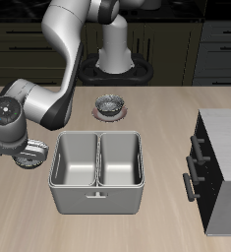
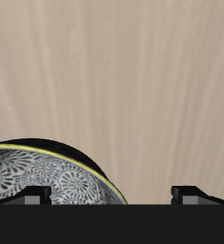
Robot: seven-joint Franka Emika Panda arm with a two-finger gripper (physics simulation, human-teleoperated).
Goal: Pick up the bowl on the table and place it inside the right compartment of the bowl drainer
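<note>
The bowl (image 1: 32, 154) is small and round, with a grey-white mottled inside, a dark outer wall and a thin yellow rim. It rests on the table beside the bowl drainer (image 1: 97, 202), a grey metal basin with two deep wells. The right compartment (image 1: 120, 159) holds nothing. My gripper (image 1: 19, 146) hangs right over the bowl's edge and partly hides it. In the wrist view the bowl (image 2: 47, 176) lies close below my open gripper (image 2: 113, 193), its rim by one dark fingertip (image 2: 32, 195), the other fingertip (image 2: 194, 193) over bare table. The fingers grip nothing.
A second, look-alike bowl (image 1: 109, 104) stands farther back, behind the drainer. A black-and-white cabinet (image 1: 220, 167) with handles occupies the table's other end. The drainer's other well (image 1: 76, 159) is empty. The robot's base (image 1: 115, 54) stands at the back.
</note>
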